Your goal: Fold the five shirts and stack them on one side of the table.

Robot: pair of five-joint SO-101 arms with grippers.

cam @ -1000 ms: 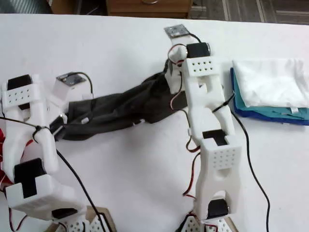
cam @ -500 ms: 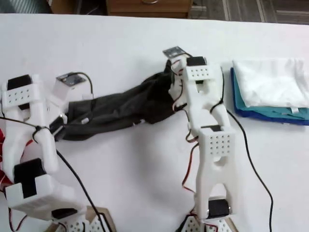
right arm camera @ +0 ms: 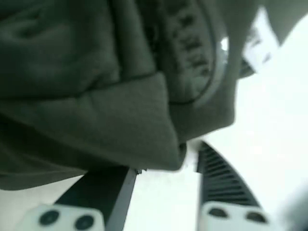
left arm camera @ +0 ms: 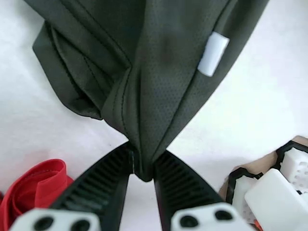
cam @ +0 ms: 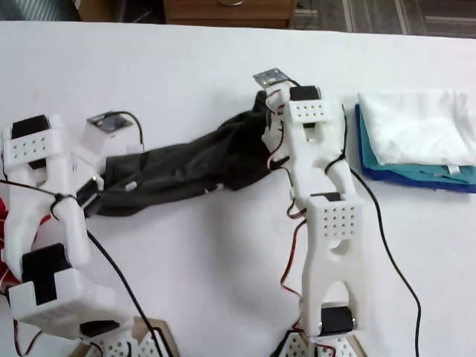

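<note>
A dark shirt [cam: 186, 167] lies stretched in a long bunch across the table. My left gripper [cam: 93, 195] is shut on its left end; in the left wrist view the black fingers [left arm camera: 108, 185] pinch a gathered fold of the shirt [left arm camera: 159, 82], which bears a white label [left arm camera: 213, 54]. My right gripper [cam: 266, 123] stands at the shirt's right end. In the right wrist view its fingers [right arm camera: 219, 178] are open, with the shirt's folded edge [right arm camera: 120, 120] lying just past the tips and white table between them. A folded stack [cam: 416, 137] sits at the right, white on teal and blue.
A red shirt [left arm camera: 31, 192] lies bunched beside my left gripper, at the table's left edge [cam: 4, 216]. Black cables [cam: 387, 245] trail from both arms over the near table. Brown furniture [cam: 230, 11] stands beyond the far edge.
The right arm has drawn back toward its base and folded more upright, its wrist shifting slightly nearer. The shirt's right end bunched up a little. The left arm has stayed put.
</note>
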